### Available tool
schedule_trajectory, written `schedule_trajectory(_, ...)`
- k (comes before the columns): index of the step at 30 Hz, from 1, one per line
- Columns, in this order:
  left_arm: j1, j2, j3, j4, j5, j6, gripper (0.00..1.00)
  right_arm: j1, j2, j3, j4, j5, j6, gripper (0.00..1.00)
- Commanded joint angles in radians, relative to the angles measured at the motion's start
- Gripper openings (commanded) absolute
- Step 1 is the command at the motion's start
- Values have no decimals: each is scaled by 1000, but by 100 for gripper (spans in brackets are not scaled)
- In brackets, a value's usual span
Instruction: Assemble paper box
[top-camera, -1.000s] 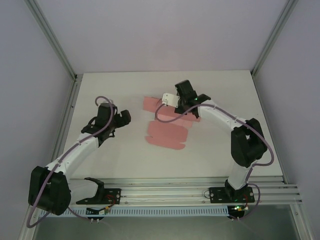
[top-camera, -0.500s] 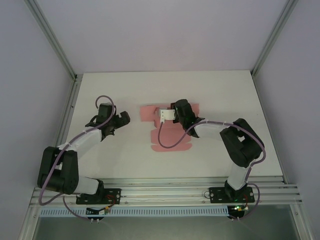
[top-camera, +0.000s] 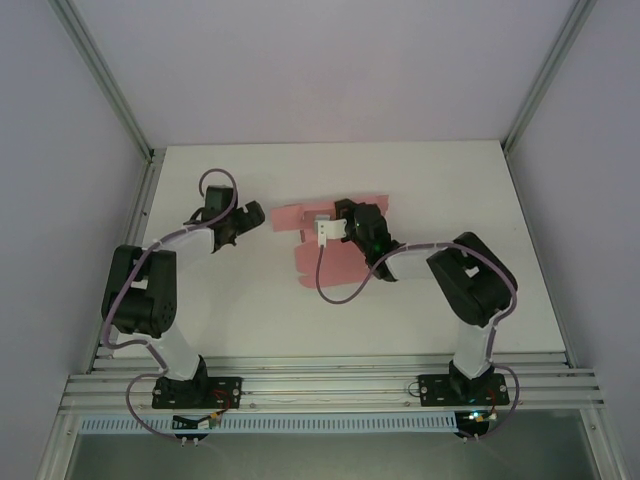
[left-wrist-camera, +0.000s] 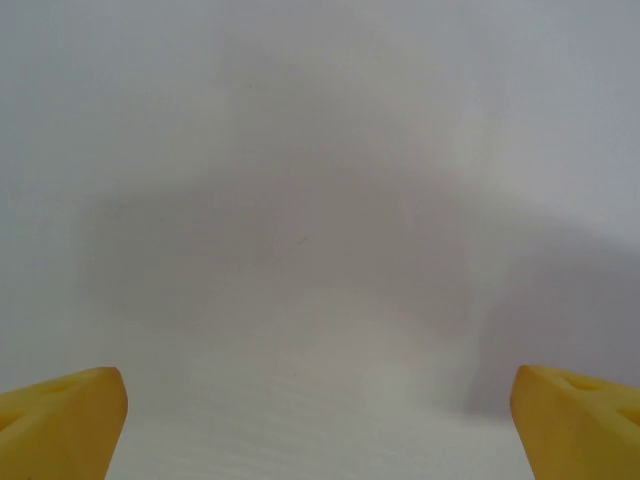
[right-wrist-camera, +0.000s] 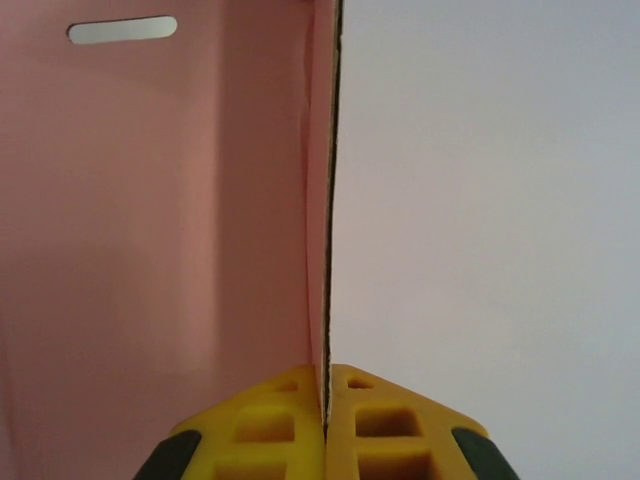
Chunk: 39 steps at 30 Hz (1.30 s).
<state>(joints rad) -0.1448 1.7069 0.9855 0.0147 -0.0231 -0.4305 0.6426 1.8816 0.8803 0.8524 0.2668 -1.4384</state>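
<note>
no text, label, brand, number or sign can be read anywhere, neither on the paper box (top-camera: 335, 266) nor on the table (top-camera: 430, 180).

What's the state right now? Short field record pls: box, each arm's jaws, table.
paper box: pink card sheet, mid-table, not yet folded into a closed box
right jaws: shut on a thin edge of the paper box, pinched between the yellow fingers
left jaws: open wide, nothing between them, over bare table, left of the sheet and apart from it
slot: one oval cutout in the pink panel beside the gripped edge
table: white
</note>
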Motion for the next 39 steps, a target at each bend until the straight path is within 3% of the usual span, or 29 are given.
schedule_trajectory(1,11,10,35,26,1,10,98,11,27,-38,146,-15,-17,0)
schedule_trajectory(6,10,43,29,48,72,32,95,23,18,-84,155,5,26,0)
schedule_trajectory(11,10,58,18,58,127,58,89,53,43,-177,289,6,1,0)
schedule_trajectory(15,6,64,8,82,259,84,77,66,71,-184,348,56,-20,0)
schedule_trajectory(17,-2,42,-24,106,298,89,75,65,63,-174,330,73,-17,0)
schedule_trajectory(23,-10,2,-42,85,263,108,72,49,1,-138,221,44,-9,0)
schedule_trajectory(31,-52,16,-97,241,583,196,63,39,13,-110,166,47,-19,0)
schedule_trajectory(39,-133,-40,-148,191,609,290,49,39,23,-137,214,73,-22,0)
